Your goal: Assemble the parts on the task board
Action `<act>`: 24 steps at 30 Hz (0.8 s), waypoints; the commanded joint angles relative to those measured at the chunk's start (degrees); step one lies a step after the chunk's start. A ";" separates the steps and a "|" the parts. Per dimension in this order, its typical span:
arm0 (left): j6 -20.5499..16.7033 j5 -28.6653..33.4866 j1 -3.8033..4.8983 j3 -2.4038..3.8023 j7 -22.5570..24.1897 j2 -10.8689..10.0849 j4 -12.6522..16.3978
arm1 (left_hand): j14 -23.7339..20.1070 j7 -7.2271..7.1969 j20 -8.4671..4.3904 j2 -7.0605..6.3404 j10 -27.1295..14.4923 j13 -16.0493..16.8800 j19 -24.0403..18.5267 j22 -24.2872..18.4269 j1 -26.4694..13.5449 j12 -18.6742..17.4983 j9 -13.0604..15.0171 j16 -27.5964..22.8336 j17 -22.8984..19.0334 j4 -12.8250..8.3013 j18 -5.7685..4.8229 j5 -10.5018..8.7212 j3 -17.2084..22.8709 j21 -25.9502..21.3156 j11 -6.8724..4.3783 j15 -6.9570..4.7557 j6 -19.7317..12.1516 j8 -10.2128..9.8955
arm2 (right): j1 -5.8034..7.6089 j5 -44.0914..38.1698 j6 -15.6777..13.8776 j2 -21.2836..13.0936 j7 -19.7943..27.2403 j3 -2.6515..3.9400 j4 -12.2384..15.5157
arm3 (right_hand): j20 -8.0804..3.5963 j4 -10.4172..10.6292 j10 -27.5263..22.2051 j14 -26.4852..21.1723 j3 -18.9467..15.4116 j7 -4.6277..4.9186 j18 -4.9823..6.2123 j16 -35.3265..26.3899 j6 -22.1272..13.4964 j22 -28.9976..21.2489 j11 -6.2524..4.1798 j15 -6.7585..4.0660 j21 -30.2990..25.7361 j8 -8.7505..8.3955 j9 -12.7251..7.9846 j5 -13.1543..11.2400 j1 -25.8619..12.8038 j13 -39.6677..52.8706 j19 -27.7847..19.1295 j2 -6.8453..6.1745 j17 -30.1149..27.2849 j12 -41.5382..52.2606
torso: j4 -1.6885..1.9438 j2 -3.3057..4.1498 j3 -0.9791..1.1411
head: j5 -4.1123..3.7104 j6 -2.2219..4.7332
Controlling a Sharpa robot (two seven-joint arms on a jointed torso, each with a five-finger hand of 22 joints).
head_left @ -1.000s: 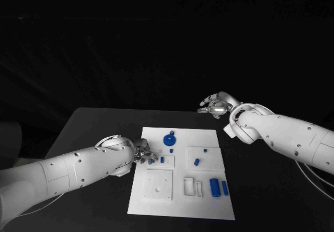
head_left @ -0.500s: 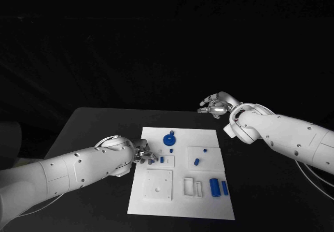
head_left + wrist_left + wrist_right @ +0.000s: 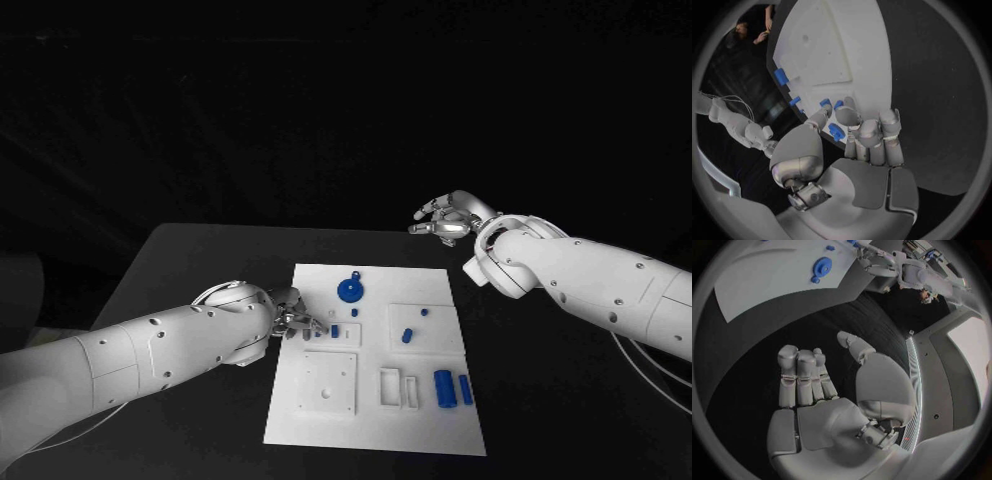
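The flat white rectangular task board (image 3: 378, 400) lies mid-table, small blue parts (a round disc (image 3: 351, 290) near its far edge) dotted across it. My left hand (image 3: 296, 318) is beside a small blue part (image 3: 836, 131) at its left edge; my right hand (image 3: 447, 218) hovers empty, fingers apart, past the far right corner.

A black table (image 3: 188, 260) fills the lower half of the head view, its far edge running across the middle of the frame and its surface widening toward the bottom. Directly on it lies one thing, the white task board (image 3: 378, 425), a tall rectangle set just right of centre in the lower middle of the frame, its long sides running away from the bottom edge. Bare black tabletop borders the board on the left, on the right and beyond its far end. In the left wrist view the same table (image 3: 942, 100) shows dark beside the board's (image 3: 836, 55) pale edge.
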 commanded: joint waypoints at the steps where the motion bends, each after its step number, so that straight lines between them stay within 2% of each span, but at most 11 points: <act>1: -1.46 -0.09 -0.02 0.10 -0.21 -0.21 0.24 | -0.39 0.11 -5.31 -0.15 -0.45 0.09 -0.58 0.07 -1.14 0.12 0.14 0.14 0.09 -0.03 0.85 -0.25 -1.23 0.11 -0.06 -0.24 -0.46 0.21 | -0.04 -0.09 0.57 -0.02 0.36 0.02 0.02 | -0.05 0.24 -0.30 -0.39 -0.10 0.42 5.65 0.33 0.02 0.95 -0.09 -0.11 -0.32 0.03 -0.06 0.20 -0.53 -0.07 0.15 -0.14 -0.06 0.35 | -0.01 0.00 -0.02 | -0.02 0.03; 5: -2.37 0.92 -0.02 0.51 0.02 -0.56 0.50 | -0.46 0.07 -5.35 -0.11 -0.50 0.09 -0.66 0.03 -1.61 0.11 0.17 0.12 0.11 0.20 0.98 -0.25 -1.62 0.05 -0.11 -0.29 -0.58 0.21 | -0.07 -0.09 0.53 -0.08 0.38 0.02 -0.01 | -0.05 0.24 -0.30 -0.40 -0.11 0.42 5.65 0.33 0.02 0.95 -0.09 -0.11 -0.32 0.03 -0.06 0.20 -0.54 -0.08 0.15 -0.14 -0.06 0.35 | 0.03 -0.01 -0.01 | -0.06 0.07; 10: -4.95 5.53 -0.01 2.19 1.06 -1.23 0.99 | -0.80 0.47 -5.39 -1.07 -0.67 -0.07 -0.89 -0.09 -2.19 -0.16 -0.41 -0.17 0.03 0.90 1.20 -0.24 -1.67 -0.16 0.23 -0.10 -2.52 -1.07 | -0.13 -0.09 0.56 -0.17 0.40 0.02 -0.02 | -0.04 0.24 -0.31 -0.40 -0.12 0.42 5.65 0.33 0.01 0.95 -0.08 -0.11 -0.33 0.03 -0.06 0.20 -0.56 -0.09 0.15 -0.15 -0.06 0.36 | 0.03 -0.01 -0.04 | -0.12 0.10; 13: -7.86 8.61 0.01 3.04 2.70 -1.85 1.51 | -1.51 1.71 -5.29 -2.16 -1.01 -0.44 -1.30 -0.27 -1.74 -0.84 -1.63 -0.91 -0.23 1.43 1.30 -0.23 -0.85 -0.53 1.43 1.00 -5.82 -3.60 | -0.17 -0.09 0.56 -0.30 0.40 0.02 -0.01 | -0.04 0.25 -0.32 -0.41 -0.12 0.42 5.65 0.33 0.01 0.95 -0.08 -0.11 -0.33 0.03 -0.06 0.20 -0.57 -0.09 0.15 -0.15 -0.07 0.36 | 0.06 -0.01 -0.03 | -0.21 0.18; 15: -9.80 10.55 0.06 3.64 4.41 -2.40 2.06 | -3.41 2.90 -4.84 -3.10 -2.74 -1.44 -2.78 -0.77 -0.82 -2.88 -2.27 -3.04 -1.11 1.48 0.98 -0.21 0.05 -1.79 2.60 2.20 -8.33 -5.22 | -0.24 -0.09 0.52 -0.34 0.42 0.02 -0.03 | -0.04 0.25 -0.32 -0.41 -0.13 0.42 5.65 0.32 0.01 0.95 -0.08 -0.11 -0.33 0.03 -0.06 0.19 -0.58 -0.10 0.14 -0.16 -0.07 0.36 | 0.10 -0.04 -0.01 | -0.26 0.28; 17: -11.25 13.25 0.12 3.81 8.03 -2.70 2.50 | -4.47 3.98 -4.29 -2.55 -3.97 -2.08 -3.93 -1.14 1.03 -4.25 -2.64 -4.41 -1.75 0.37 0.40 0.04 0.39 -2.72 3.57 3.23 -10.96 -6.54 | -0.28 -0.08 0.51 -0.42 0.43 0.02 -0.07 | -0.04 0.26 -0.32 -0.41 -0.13 0.42 5.65 0.32 0.01 0.95 -0.08 -0.10 -0.34 0.03 -0.06 0.19 -0.59 -0.10 0.14 -0.15 -0.07 0.36 | 0.09 -0.05 0.00 | -0.33 0.35; 19: -12.48 14.34 0.22 3.86 11.99 -2.62 2.65 | -5.04 4.25 -4.06 -2.52 -4.72 -2.37 -4.50 -1.29 1.67 -4.89 -2.67 -5.01 -2.04 -0.17 0.16 0.00 0.36 -3.16 3.94 3.52 -11.52 -6.77 | -0.31 -0.04 0.52 -0.38 0.48 0.02 -0.20 | -0.04 0.26 -0.32 -0.41 -0.13 0.42 5.65 0.32 0.01 0.95 -0.08 -0.10 -0.34 0.03 -0.06 0.19 -0.60 -0.10 0.14 -0.15 -0.07 0.36 | 0.09 -0.05 0.01 | -0.39 0.39; 20: -13.05 14.25 0.24 3.86 14.54 -2.36 2.62 | -6.67 4.75 -3.64 -2.37 -7.03 -3.07 -5.85 -1.60 2.45 -6.54 -2.74 -6.47 -2.67 -0.93 -0.21 -0.26 0.42 -4.16 4.49 4.08 -12.40 -7.13 | -0.34 -0.02 0.51 -0.36 0.50 0.02 -0.28 | -0.04 0.26 -0.32 -0.41 -0.13 0.42 5.65 0.32 0.01 0.95 -0.08 -0.10 -0.34 0.03 -0.06 0.19 -0.60 -0.10 0.14 -0.15 -0.07 0.36 | 0.11 -0.04 0.01 | -0.44 0.46; 22: -12.13 14.89 0.24 3.86 20.46 -1.91 2.13 | -14.04 6.30 -1.77 -0.76 -15.33 -5.53 -11.64 -2.50 10.57 -12.28 -2.99 -12.30 -5.14 -7.05 -1.82 5.89 3.82 -7.89 7.28 6.71 -14.97 -8.03 | -0.38 0.04 0.51 -0.31 0.53 0.02 -0.42 | -0.04 0.26 -0.32 -0.42 -0.13 0.42 5.65 0.32 0.01 0.95 -0.08 -0.10 -0.34 0.03 -0.06 0.19 -0.60 -0.11 0.14 -0.15 -0.07 0.36 | 0.10 -0.01 -0.01 | -0.53 0.58; 23: -13.09 15.27 0.24 3.85 24.32 -1.57 2.01 | -17.34 8.85 1.00 1.39 -18.72 -7.50 -16.05 -3.79 16.91 -16.39 -3.10 -15.90 -7.05 -10.18 -4.17 7.56 6.23 -11.54 9.28 9.10 -16.07 -8.06 | -0.41 0.08 0.52 -0.27 0.55 0.02 -0.53 | -0.04 0.26 -0.32 -0.42 -0.13 0.42 5.65 0.32 0.01 0.95 -0.08 -0.10 -0.34 0.04 -0.06 0.19 -0.60 -0.11 0.14 -0.15 -0.07 0.36 | 0.04 0.02 -0.04 | -0.53 0.62; 24: -14.20 15.10 0.24 3.84 25.50 -1.33 2.11 | -17.08 9.22 1.25 1.15 -18.79 -8.24 -16.02 -4.10 18.67 -17.88 -3.19 -16.26 -7.47 -10.26 -4.58 7.74 6.02 -12.10 9.45 9.61 -16.35 -7.90 | -0.41 0.08 0.51 -0.26 0.54 0.02 -0.59 | -0.04 0.26 -0.33 -0.42 -0.13 0.42 5.65 0.32 0.01 0.95 -0.08 -0.10 -0.34 0.04 -0.06 0.19 -0.59 -0.11 0.14 -0.14 -0.07 0.36 | 0.00 0.02 -0.06 | -0.51 0.67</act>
